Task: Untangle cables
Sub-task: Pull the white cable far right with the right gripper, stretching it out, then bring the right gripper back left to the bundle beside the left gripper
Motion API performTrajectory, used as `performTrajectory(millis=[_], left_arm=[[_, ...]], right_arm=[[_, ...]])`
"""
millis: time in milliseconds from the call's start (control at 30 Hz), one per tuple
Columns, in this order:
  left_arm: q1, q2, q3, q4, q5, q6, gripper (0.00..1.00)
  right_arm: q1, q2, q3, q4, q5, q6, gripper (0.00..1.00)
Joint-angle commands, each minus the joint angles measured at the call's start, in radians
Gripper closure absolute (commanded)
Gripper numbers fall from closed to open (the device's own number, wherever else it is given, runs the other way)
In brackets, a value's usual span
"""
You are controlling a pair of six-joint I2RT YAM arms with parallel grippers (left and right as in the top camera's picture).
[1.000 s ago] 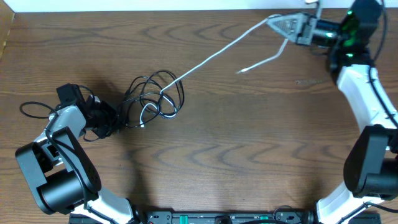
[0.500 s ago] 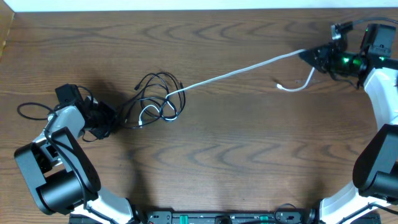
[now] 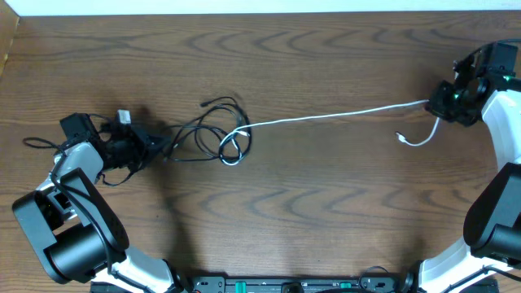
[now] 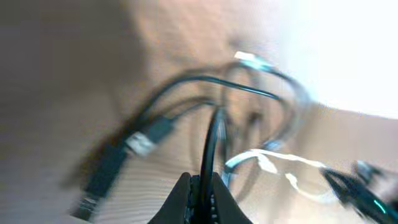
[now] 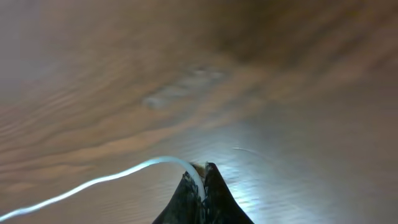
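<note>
I am reading the overhead view as a clock face, with 12 at the far edge of the table [image 3: 326,220]. At 9 o'clock my left gripper [image 3: 153,144] is clenching the black cable [image 4: 214,137]. The left wrist view is showing that cord rising straight out of the closed fingertips, blurred but plain. At 3 o'clock my right gripper [image 3: 437,101] is pinching the white cable [image 3: 334,117], and the right wrist view is showing the white strand leaving its shut tips toward 9 o'clock.

The white cable is lying in 1 long, nearly straight run from the right gripper across to the tangle. The tangle is sitting between 9 and 10 o'clock of the table's middle, just beside the left gripper. A short white tail is hanging off the right gripper toward 7 o'clock, ending in a small plug [image 3: 401,138] on the wood.

I am judging the job as partly done. Most of the white length is already out of the coil and well apart from the black.

What is left is at the tangle. The white cable's left end is curling in a small loop at 5 o'clock of the black coils, crossing at least 1 of them. The black cable itself is lying in 2 or 3 loose overlapping loops. I cannot tell whether the white is passing through the black or only over it.
</note>
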Motion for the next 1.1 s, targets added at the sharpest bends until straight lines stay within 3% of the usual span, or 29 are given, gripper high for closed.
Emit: performTrajectory(millis=[0,200,400,600,700,733,933,1067], left_arm=[[0.002,0.0,-0.005,0.008,0.235,0.157,0.92],[0.002,0.0,-0.005,0.006,0.154,0.114,0.93],[-0.032,0.0,-0.005,0.008,0.177,0.112,0.93],[-0.112,0.0,-0.005,0.049,0.173,0.111,0.93],[-0.139,0.0,-0.005,0.058,0.101,0.077,0.93],[-0.146,0.0,-0.005,0.06,0.064,0.054,0.92],[-0.163,0.0,-0.005,0.061,-0.117,-0.063,0.92],[-0.163,0.0,-0.005,0.06,-0.179,-0.114,0.92]], right_arm=[[-0.007,-0.022,0.005,-0.014,0.186,-0.018,0.99],[0.027,-0.022,0.005,0.012,-0.08,-0.087,0.99],[0.121,-0.022,0.005,0.052,-0.424,-0.221,0.99],[0.248,-0.022,0.005,0.077,-0.359,-0.224,0.99],[0.298,-0.022,0.005,0.089,-0.316,-0.224,0.99],[0.311,-0.022,0.005,0.093,-0.296,-0.224,0.95],[0.368,-0.022,0.005,0.103,-0.222,-0.223,0.5],[0.406,-0.022,0.005,0.098,-0.246,-0.224,0.39]])
